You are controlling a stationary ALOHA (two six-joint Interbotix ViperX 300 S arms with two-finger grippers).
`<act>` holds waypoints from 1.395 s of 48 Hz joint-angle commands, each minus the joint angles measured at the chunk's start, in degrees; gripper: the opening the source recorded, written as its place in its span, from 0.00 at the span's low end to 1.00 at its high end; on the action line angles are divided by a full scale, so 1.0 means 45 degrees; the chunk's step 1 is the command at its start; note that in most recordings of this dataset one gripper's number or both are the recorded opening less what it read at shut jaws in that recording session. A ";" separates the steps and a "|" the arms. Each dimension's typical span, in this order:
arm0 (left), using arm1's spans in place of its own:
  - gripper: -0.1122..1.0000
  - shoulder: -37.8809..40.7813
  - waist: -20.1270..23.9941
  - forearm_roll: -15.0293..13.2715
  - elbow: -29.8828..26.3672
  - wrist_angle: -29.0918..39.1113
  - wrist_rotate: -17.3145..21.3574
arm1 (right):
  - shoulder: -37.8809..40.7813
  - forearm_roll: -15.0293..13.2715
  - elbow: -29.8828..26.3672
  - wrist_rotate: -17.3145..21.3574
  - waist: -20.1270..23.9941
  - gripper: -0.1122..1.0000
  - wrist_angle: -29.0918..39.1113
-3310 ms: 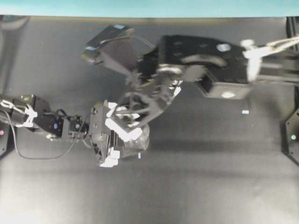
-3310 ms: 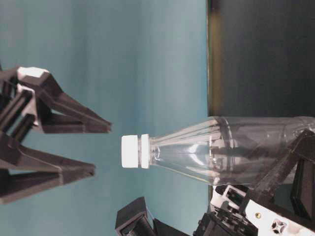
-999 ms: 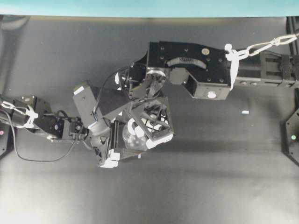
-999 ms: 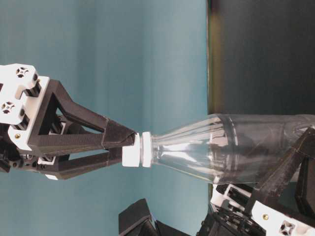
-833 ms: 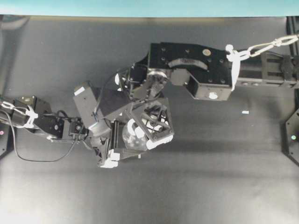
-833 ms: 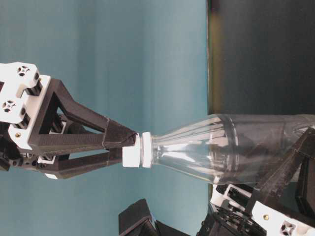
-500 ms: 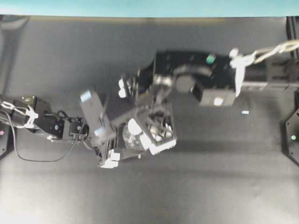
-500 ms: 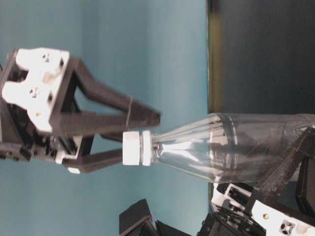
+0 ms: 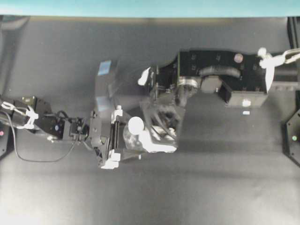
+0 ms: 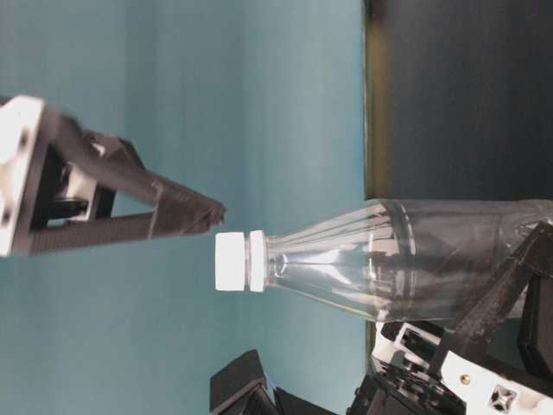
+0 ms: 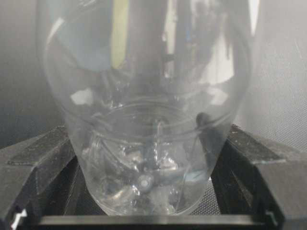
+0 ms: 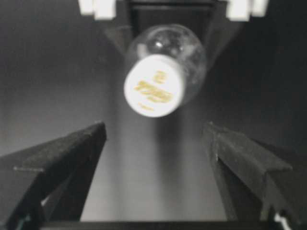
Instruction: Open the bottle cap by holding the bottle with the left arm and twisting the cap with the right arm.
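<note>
Half a second ago my right jaws were closed round the bottle cap; now they have let go and pulled off to one side, standing wide open with the cap between and beyond the fingertips in the right wrist view, touching neither. The cap sits on the neck, and I cannot tell whether it has loosened at all. The bottle is held upright by my left jaws, which are clamped on its lower body, one finger on each side.

I judge this to be the reset between twists: the right arm has released so the wrist can rewind. The next move calls for bringing the open jaws back centred over the cap, closing on it squarely, then turning while the left arm holds firm.

The desk is a plain dark mat with a tiny white scrap lying well away from the bottle. A teal wall stands behind
</note>
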 commanded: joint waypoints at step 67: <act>0.86 -0.0020 -0.0059 0.0020 -0.0195 0.0117 -0.0039 | 0.1953 0.0332 -0.2578 0.6953 -0.0059 0.67 0.1699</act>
